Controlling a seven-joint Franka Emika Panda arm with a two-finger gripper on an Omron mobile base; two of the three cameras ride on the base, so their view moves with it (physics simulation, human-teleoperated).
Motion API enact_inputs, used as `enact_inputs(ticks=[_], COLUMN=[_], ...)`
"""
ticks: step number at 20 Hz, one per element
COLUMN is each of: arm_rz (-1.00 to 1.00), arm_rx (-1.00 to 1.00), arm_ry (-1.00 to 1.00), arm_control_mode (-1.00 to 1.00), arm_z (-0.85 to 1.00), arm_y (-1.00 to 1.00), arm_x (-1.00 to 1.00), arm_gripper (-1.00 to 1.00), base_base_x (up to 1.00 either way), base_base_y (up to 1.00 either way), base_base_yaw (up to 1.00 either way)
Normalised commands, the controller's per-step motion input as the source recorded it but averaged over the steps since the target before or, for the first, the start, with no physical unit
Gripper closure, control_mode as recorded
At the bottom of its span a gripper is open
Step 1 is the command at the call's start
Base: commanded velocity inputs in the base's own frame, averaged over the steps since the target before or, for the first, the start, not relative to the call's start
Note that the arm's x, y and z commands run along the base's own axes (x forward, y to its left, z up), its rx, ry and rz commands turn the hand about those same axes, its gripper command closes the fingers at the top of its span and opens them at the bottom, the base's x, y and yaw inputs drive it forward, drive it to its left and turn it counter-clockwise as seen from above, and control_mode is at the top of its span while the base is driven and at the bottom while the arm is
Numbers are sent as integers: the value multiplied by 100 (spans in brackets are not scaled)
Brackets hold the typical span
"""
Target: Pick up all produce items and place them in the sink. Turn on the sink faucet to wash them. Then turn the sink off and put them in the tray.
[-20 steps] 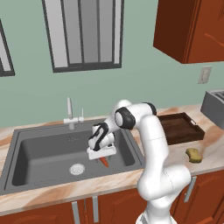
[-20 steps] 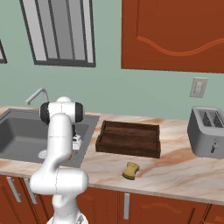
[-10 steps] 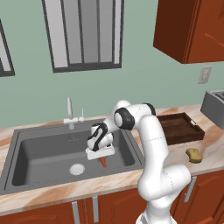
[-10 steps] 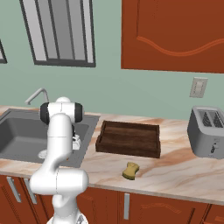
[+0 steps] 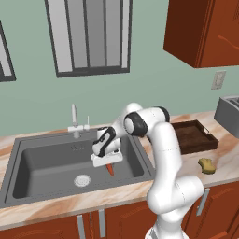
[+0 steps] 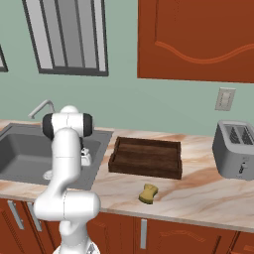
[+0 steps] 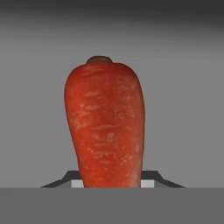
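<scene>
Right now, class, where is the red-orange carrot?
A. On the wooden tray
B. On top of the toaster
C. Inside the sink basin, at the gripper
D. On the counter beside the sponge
C: the carrot hangs below the gripper, over the sink floor.

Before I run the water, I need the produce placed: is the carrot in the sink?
In. The carrot hangs below the gripper within the sink basin, near its floor.

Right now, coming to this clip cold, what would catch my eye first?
The white arm bent down into the dark grey sink, its gripper closed on a red-orange carrot just above the basin floor, right of the round drain. Next, on the counter right of the sink, the dark brown tray with a yellow sponge in front.
</scene>
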Motion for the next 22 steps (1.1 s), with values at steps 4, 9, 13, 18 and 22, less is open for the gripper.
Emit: enact_inputs(ticks=[4,9,13,18,22], arm_rz=[0,0,0,-2,-2], arm_rx=[0,0,0,0,0], arm_ry=[0,0,0,0,0], arm_control_mode=[-100,-100,-100,-100,-100], arm_z=[54,55,58,60,50], arm_y=[-2,-5,-8,-8,-11], arm_x=[-12,-7,-7,-1,0], arm_gripper=[100,100,100,100,100], base_base_x=[0,0,0,0,0], base_base_y=[0,0,0,0,0], base_base_yaw=[0,0,0,0,0])
